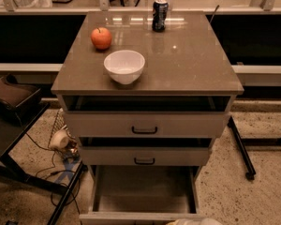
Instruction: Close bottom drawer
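Observation:
The bottom drawer (pixel 144 191) is pulled far out of the cabinet, and its plain grey box interior lies open and empty. Its front panel (pixel 131 217) sits at the lower edge of the view, with the handle out of sight. The two upper drawers (pixel 145 125) each stand slightly out and show a black bar handle. A pale rounded part of my gripper (pixel 193 221) pokes in at the bottom edge, right at the bottom drawer's front panel, right of its middle.
The cabinet top (pixel 187 64) holds a white bowl (pixel 124 65), a red apple (pixel 101 37) and a dark can (pixel 159 14). A dark stand with cables (pixel 18 144) is at the left. A black wheeled leg (pixel 241 149) is at the right.

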You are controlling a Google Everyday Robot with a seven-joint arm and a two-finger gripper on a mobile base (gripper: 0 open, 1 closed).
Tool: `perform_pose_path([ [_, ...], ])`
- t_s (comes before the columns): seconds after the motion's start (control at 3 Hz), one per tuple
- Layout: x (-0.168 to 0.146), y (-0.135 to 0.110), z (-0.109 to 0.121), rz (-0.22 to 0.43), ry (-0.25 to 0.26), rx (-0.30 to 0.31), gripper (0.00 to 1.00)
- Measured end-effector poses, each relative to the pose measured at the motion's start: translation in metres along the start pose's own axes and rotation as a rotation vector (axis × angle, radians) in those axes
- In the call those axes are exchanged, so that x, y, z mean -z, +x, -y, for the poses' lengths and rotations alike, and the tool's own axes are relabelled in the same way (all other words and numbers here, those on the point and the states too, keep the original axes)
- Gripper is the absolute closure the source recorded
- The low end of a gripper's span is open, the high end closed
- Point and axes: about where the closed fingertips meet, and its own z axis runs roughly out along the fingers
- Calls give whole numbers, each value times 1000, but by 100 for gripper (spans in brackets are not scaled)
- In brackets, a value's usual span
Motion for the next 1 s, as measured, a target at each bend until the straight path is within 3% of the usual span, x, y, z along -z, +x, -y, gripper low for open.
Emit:
perform_pose_path([
  [0.33,-20,-8,23,-4,-17,38,100],
  [0.67,-20,-8,23,-4,-17,38,100],
  [1.0,-35,-3,45,-6,-24,52,100],
])
